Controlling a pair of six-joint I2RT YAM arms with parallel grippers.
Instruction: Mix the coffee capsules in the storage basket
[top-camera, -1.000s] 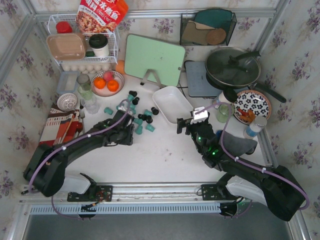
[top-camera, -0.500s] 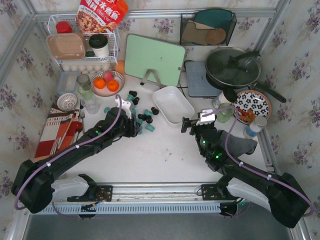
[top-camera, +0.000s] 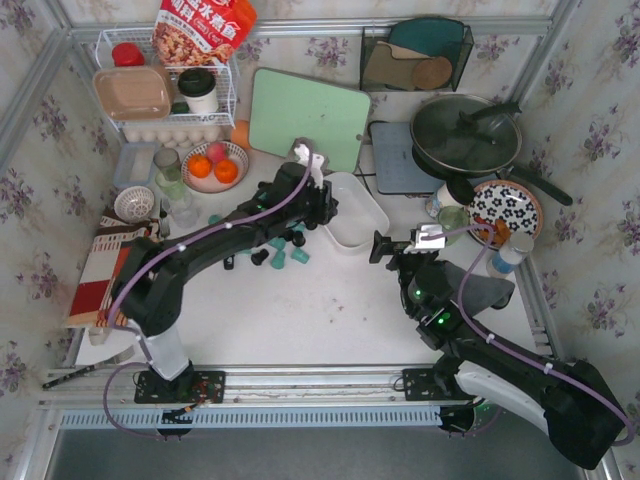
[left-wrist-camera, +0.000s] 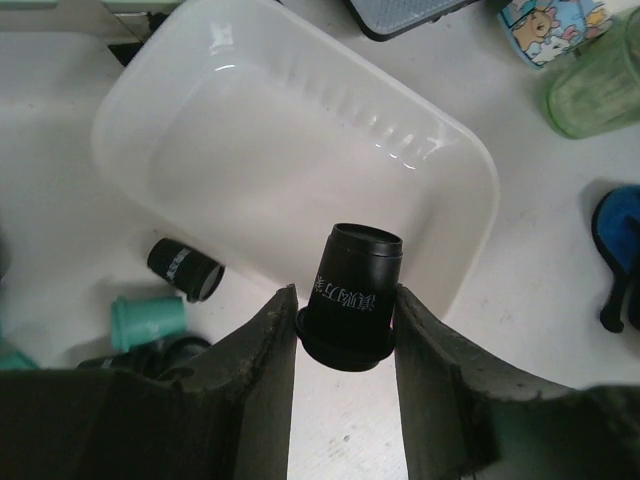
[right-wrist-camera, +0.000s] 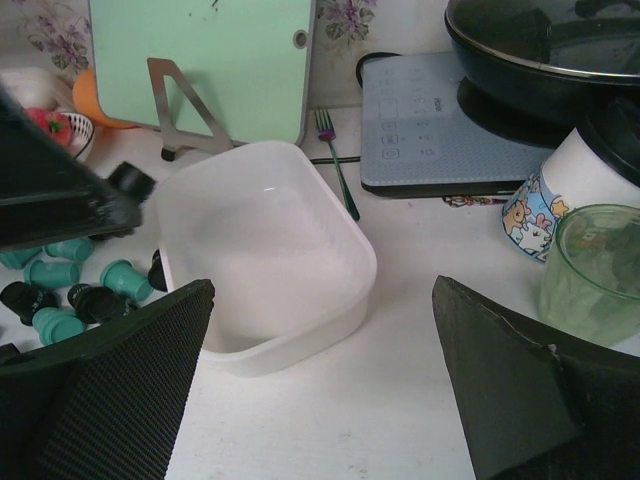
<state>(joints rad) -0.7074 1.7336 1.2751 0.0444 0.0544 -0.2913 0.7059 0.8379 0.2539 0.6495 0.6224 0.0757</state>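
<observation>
flowery wallpaper on three sides, white table (top-camera: 330, 320) under everything. storage basket (top-camera: 352, 222) sits around the middle of the table, a bit toward the far edge, just in front of green cutting board (top-camera: 308, 118). in the right wrist view its white wall (right-wrist-camera: 335, 290) is smooth and solid.

left gripper (left-wrist-camera: 345, 312) is clenched on one black capsule (left-wrist-camera: 358, 265), fingers (left-wrist-camera: 262, 350) pressing it from both sides, white lettering on its side. it hangs over the basket's near rim (left-wrist-camera: 470, 260). in the top view the left arm reaches across to the basket's left end (top-camera: 318, 205).

loose coffee capsules (top-camera: 280, 250) lie on the table left of the basket, teal and black mixed, some tipped over. one black (left-wrist-camera: 186, 270) and one teal (left-wrist-camera: 148, 318) lie just beside the basket wall.

right gripper (top-camera: 400, 242) is spread wide, nothing between its fingers (right-wrist-camera: 110, 385), high over the table near the basket's right end, apart from it.

far right corner: black pan (top-camera: 465, 135) on a grey hob (top-camera: 398, 160). green cup (right-wrist-camera: 595, 270) near the right edge. fruit bowl (top-camera: 215, 167) and wire rack (top-camera: 165, 95) toward the far left corner.
</observation>
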